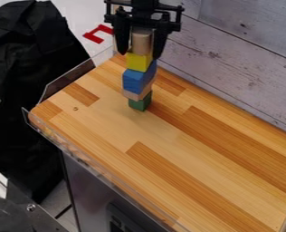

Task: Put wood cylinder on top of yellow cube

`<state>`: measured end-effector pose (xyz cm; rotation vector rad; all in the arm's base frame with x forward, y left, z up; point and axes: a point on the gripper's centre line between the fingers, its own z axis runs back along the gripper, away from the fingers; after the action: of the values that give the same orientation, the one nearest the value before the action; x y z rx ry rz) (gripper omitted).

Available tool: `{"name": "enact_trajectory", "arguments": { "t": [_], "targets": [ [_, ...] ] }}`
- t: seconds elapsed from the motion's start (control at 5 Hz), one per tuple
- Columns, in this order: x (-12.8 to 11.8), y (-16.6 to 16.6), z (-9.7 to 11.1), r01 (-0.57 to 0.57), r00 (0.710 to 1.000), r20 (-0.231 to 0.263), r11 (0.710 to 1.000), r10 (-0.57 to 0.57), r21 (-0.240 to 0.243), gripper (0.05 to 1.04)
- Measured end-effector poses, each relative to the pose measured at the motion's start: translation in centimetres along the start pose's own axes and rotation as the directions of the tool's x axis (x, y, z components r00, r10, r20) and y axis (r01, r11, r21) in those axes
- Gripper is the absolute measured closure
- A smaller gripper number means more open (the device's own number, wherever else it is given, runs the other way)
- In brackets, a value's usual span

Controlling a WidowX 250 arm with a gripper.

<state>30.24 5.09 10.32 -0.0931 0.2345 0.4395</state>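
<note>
At the worktop's (164, 129) far corner, the wood cylinder (141, 41) stands upright at the yellow cube's (138, 61) top. Below come a blue block (137, 80), a pale wooden block (133, 94) and a green block (140, 102). The tool (140, 53) surrounds the cylinder; I cannot tell whether it grips it.

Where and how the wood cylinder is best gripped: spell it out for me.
Take the wood cylinder by opposite sides around mid-height, coming straight down from above. It stands upright on the yellow cube, atop a tall stack, so its sides suit a level squeeze, and staying above the cube should disturb the stack least.
</note>
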Motion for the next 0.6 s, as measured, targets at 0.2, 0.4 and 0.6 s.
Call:
{"name": "enact_trajectory", "arguments": {
  "t": [0.2, 0.4, 0.6],
  "targets": [
    [0.0, 0.0, 0.2, -0.011, 1.0, 0.009, 1.0, 0.011, -0.009, 0.081],
    [0.1, 0.0, 2.4, -0.022, 0.997, 0.076, 1.0, 0.023, -0.011, 0.084],
    [-0.3, -0.6, 5.5, -0.008, 0.987, 0.161, 1.0, 0.005, 0.018, 0.085]
  ]
}}
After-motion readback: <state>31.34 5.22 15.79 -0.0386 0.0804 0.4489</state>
